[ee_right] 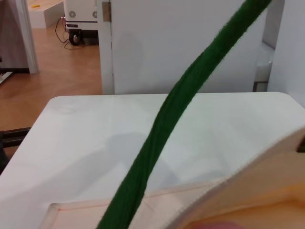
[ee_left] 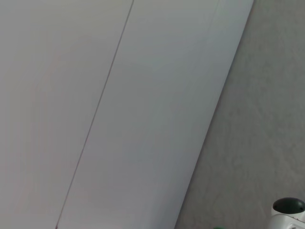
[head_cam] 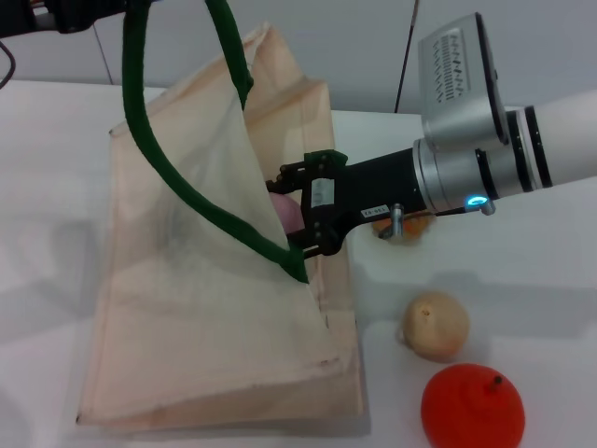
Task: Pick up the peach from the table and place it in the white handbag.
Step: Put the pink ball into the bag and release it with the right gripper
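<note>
The white handbag lies on the table with its mouth pulled open. Its dark green handle is lifted up to my left gripper at the top left edge, which holds it; the fingers are out of frame. My right gripper reaches in from the right, opening around the pale-pink peach at the bag's mouth, just behind the lower green handle. In the right wrist view the green handle crosses in front, the bag's cloth edge is below, and a pink sliver of peach shows at the bottom.
A tan-beige round fruit and a larger red-orange fruit sit on the white table right of the bag. A small orange item lies under my right wrist. The left wrist view shows mostly wall and floor.
</note>
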Controlling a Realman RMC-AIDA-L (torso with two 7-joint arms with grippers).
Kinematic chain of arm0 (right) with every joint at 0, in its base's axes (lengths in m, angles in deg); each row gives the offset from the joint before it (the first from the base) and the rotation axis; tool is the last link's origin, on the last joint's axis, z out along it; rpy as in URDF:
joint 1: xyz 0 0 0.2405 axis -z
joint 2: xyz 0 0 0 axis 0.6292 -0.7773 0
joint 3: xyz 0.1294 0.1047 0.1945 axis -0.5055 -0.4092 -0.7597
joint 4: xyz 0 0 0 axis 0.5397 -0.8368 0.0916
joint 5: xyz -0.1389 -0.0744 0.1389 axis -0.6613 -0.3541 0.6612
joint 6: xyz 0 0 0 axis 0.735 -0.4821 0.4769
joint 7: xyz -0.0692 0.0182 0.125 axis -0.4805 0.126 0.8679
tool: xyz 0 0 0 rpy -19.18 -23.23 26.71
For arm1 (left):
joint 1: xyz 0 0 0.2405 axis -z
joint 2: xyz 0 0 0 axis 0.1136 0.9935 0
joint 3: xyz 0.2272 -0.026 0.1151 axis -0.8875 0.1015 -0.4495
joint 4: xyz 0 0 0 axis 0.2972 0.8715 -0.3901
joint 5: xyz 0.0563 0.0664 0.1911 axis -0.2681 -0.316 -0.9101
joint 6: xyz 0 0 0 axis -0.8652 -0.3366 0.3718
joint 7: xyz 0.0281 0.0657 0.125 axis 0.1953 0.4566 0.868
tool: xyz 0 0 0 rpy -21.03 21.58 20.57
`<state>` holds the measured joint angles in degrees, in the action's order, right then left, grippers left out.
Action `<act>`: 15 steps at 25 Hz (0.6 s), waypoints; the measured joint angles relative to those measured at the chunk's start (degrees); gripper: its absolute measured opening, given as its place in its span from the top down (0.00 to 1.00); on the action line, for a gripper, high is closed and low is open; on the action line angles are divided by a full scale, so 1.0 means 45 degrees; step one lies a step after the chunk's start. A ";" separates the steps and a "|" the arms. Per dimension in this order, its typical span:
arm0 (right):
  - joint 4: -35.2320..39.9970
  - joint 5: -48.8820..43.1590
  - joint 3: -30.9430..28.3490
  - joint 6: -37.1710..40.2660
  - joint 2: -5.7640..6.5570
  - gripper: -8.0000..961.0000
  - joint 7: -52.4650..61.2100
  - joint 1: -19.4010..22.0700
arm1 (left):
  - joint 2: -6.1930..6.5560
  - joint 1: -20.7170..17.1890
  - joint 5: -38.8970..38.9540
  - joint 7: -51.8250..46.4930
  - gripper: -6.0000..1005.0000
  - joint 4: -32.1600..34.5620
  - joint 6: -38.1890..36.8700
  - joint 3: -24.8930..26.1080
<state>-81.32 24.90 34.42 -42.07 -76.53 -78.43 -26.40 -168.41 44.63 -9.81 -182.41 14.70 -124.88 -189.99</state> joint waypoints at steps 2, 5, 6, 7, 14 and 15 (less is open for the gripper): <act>0.0006 0.0025 0.0002 0.0001 0.0004 0.30 -0.0002 0.0015 | 0.0002 0.0000 0.0000 -0.0003 0.84 0.0000 0.0000 0.0000; 0.0001 0.0095 0.0004 0.0002 0.0017 0.17 -0.0003 0.0034 | 0.0002 0.0000 0.0000 -0.0022 0.84 0.0000 0.0000 -0.0001; -0.0004 0.0111 0.0004 0.0002 0.0018 0.14 -0.0003 0.0045 | 0.0002 0.0001 0.0000 -0.0024 0.84 0.0000 0.0000 -0.0001; -0.0006 0.0115 0.0004 0.0002 0.0020 0.10 -0.0002 0.0061 | 0.0002 0.0001 0.0000 -0.0024 0.84 0.0000 0.0000 0.0000; 0.0063 0.0216 0.0004 0.0271 0.0062 0.07 0.0108 0.0260 | 0.0010 -0.0024 0.0000 -0.0036 0.84 0.0000 0.0000 0.0000; 0.0136 0.0332 0.0004 0.0417 0.0086 0.07 0.0118 0.0397 | 0.0014 -0.0028 0.0001 -0.0037 0.84 -0.0001 -0.0001 0.0000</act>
<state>-80.70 26.39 34.44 -40.19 -76.14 -77.90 -24.61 -168.35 44.51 -9.81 -182.57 14.69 -124.89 -189.99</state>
